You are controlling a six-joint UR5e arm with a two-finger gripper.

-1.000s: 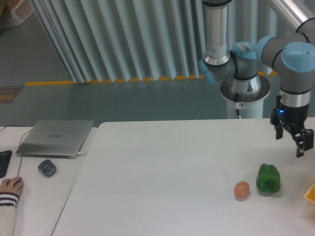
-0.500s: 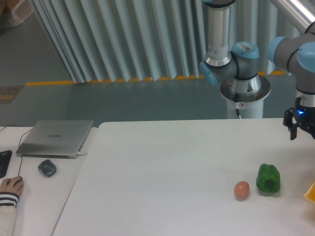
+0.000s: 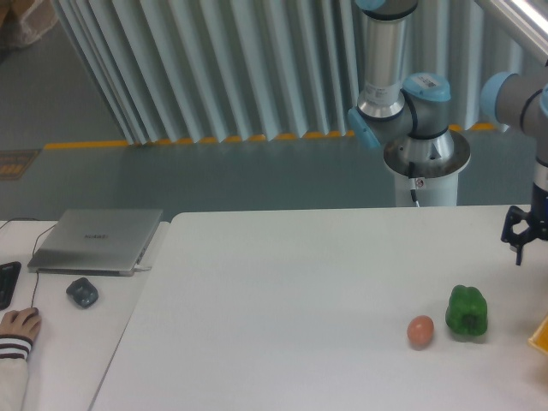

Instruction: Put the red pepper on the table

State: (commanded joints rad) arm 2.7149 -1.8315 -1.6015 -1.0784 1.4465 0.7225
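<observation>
The red pepper is out of view. My gripper (image 3: pixel 524 240) hangs at the far right edge of the view, above the table's (image 3: pixel 282 300) back right part and up and to the right of the green pepper. Only its left side shows: a dark body and one finger (image 3: pixel 516 248). The other finger is cut off by the frame, so I cannot see how the jaws stand or whether anything is between them.
A green pepper (image 3: pixel 467 311) and a small orange-pink egg-shaped object (image 3: pixel 420 330) lie on the table at the right. A yellow-orange corner (image 3: pixel 541 336) pokes in at the right edge. On the left desk are a laptop (image 3: pixel 96 240), a mouse (image 3: pixel 82 292) and a person's hand (image 3: pixel 19 324).
The gripper has moved right, from beside the green pepper toward the frame's edge, and is now mostly cut off. The objects on the table have not moved.
</observation>
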